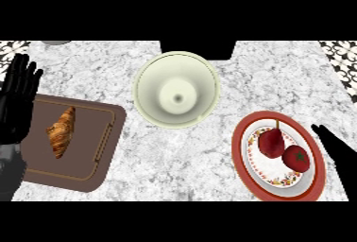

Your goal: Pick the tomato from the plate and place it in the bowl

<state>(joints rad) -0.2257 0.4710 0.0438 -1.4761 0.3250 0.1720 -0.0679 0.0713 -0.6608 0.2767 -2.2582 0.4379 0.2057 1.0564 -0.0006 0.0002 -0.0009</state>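
The worktop [209,156], a grey-white marbled surface, filled the view and carried everything noted below.

A brown cutting board [105,142] lay at nine o'clock, serving only as a rest for the croissant; it appeared to have no part in the task.

The bowl [178,90], pale cream and empty, stood at twelve o'clock, just above centre. Its mouth was unobstructed, which suited it as the receiving vessel.

The plate [245,156], red-rimmed with a patterned white centre, sat at four o'clock, well apart from the bowl and near the right hand, so the pick would fall to that side.

The left hand [17,104] showed at the nine o'clock edge, fingers straight and spread, pointing upward. It held nothing and was judged to be at rest, overlapping the board's left edge.

The right hand [338,151] entered from the four o'clock edge, just beside the plate's rim. Only a dark outline showed; whether its fingers were spread or curled could not be told. It held nothing visible.

The croissant [61,131] lay lengthwise on the board.

A dark red, pear-like fruit [270,142] with a stem occupied the plate's upper part.

The tomato [297,158] lay on the plate at its lower right, touching the dark fruit. It had not yet been picked. In the inspector's judgement, that contact called for care in the grasp.
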